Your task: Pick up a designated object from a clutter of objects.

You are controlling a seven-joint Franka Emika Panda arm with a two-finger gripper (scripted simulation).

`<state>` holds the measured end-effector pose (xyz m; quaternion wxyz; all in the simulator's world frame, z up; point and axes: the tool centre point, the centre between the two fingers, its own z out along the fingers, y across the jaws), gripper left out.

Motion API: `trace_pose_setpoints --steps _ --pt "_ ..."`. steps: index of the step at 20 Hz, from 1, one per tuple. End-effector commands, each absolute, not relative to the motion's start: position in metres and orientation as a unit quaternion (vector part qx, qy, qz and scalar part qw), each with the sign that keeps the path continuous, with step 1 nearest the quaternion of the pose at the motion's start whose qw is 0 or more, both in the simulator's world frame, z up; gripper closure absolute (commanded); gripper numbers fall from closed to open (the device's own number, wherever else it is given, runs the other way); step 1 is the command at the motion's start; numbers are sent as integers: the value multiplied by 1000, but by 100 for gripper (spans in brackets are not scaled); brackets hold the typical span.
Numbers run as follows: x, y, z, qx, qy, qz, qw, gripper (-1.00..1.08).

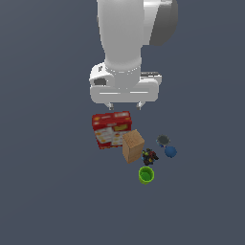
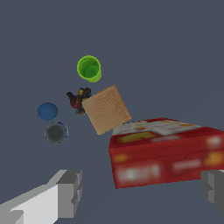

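Arm: smooth glossy white casing, a thick rounded column with a bulging joint housing above, shaded grey on its far side
Wrist block: wide white body with rounded corners, a dark recess on one side and a darker panel on the other
Tool [image 1: 125, 105]: two short pale grey fingers [image 2: 70, 192], blocky and square-ended
Markings: none that I can make out

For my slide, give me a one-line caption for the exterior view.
Open pincer hangs above the red box, away from the small can beside the blue ball.
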<state>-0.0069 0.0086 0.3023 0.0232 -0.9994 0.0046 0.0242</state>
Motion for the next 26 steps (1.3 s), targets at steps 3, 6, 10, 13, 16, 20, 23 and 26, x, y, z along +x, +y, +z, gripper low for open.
trace_pose_setpoints --steps 3,6,10,13,16,20,23,26 --pt "-6 9 304 -999 5 22 23 -92" --pt "-2 11 312 -1000 7 14 22 -92" --pt "3 14 321 -1000 10 5 22 -92" --pt "2 14 320 -1000 10 6 22 -92" --pt "2 13 320 -1000 9 6 22 -92" --pt "3 16 317 -1000 13 6 21 -92" --pt "5 20 311 -1000 20 6 19 -92" --pt "7 27 303 -999 30 6 17 -92"
